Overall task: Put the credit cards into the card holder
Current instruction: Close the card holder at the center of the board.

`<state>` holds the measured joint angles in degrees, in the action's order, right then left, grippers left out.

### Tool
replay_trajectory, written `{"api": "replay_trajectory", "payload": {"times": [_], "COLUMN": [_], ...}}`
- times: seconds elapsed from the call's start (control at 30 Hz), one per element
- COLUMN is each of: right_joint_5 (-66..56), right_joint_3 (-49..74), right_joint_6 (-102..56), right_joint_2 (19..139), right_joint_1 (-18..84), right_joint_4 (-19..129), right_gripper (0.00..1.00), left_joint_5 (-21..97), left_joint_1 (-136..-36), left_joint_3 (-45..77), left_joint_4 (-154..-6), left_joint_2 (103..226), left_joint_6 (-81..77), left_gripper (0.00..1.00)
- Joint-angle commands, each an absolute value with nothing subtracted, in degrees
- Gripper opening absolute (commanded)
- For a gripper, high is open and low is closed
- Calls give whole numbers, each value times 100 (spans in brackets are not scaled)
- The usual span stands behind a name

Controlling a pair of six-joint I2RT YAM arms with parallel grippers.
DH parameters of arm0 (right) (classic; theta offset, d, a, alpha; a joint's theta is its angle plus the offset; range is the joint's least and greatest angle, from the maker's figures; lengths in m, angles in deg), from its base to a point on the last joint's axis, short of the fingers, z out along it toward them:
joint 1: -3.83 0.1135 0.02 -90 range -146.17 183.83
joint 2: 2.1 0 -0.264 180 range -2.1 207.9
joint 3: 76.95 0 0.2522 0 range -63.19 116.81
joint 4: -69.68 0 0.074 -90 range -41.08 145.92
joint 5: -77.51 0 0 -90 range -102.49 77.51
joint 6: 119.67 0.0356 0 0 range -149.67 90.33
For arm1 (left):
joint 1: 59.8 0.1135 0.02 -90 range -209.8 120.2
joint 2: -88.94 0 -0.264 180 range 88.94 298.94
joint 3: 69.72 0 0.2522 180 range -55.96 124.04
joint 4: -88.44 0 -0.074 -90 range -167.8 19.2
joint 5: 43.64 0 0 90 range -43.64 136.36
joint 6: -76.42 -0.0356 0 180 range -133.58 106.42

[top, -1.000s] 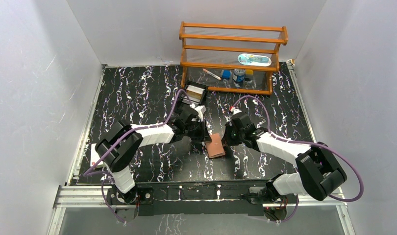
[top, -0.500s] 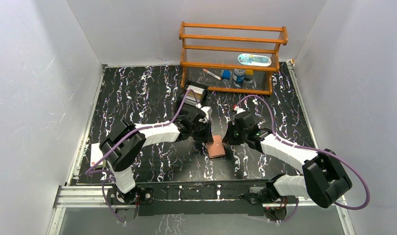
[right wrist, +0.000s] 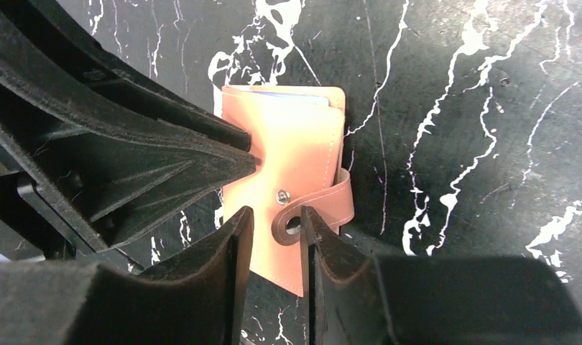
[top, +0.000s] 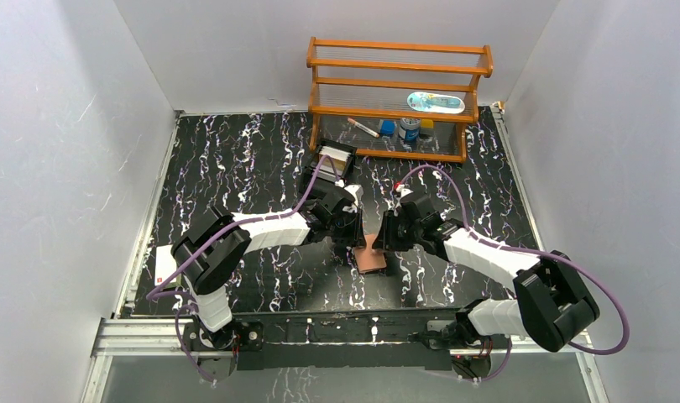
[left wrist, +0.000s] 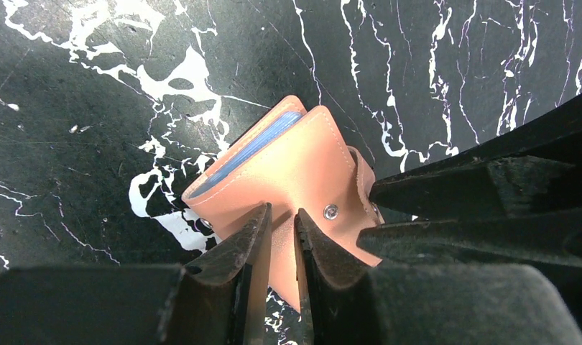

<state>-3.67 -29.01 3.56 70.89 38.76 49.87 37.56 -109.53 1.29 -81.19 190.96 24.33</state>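
The tan card holder (top: 371,254) lies folded on the black marbled table between my two grippers. Blue credit cards (left wrist: 248,147) show as thin edges inside its fold, also in the right wrist view (right wrist: 288,93). My left gripper (left wrist: 281,223) hovers over the holder's left side, its jaws a narrow slit apart with nothing pinched. My right gripper (right wrist: 277,223) stands over the other side, jaws apart. The snap tab (right wrist: 313,212) curls loose, and its ring lies in the gap beside the right finger. The stud (left wrist: 331,211) is uncovered.
A black open tray (top: 335,159) holding more cards stands behind the left gripper. A wooden shelf rack (top: 400,63) with small bottles and a pen fills the back. A white card (top: 160,267) lies at the table's left edge.
The right gripper's jaws have spread apart over the snap tab, and the left jaws have parted slightly. The holder stays in place on the table.
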Motion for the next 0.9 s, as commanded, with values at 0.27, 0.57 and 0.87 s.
{"api": "replay_trajectory", "payload": {"times": [0.27, 0.57, 0.87], "right_joint_5": [351, 945, 1367], "right_joint_3": [-2843, -3078, -3320], "right_joint_6": [356, 301, 462], "right_joint_2": [6640, 6723, 7122], "right_joint_1": [3290, 2840, 2764], "right_joint_4": [5031, 5177, 5594], "right_gripper": [33, 25, 23], "left_joint_5": [3978, 3588, 3636], "left_joint_1": [-10998, -10997, -10995], "left_joint_3": [108, 258, 213], "left_joint_4": [-7725, -7806, -7722], "left_joint_2": [18927, 18916, 19150], "left_joint_6": [2486, 2619, 2532], "left_gripper": [18, 19, 19]}}
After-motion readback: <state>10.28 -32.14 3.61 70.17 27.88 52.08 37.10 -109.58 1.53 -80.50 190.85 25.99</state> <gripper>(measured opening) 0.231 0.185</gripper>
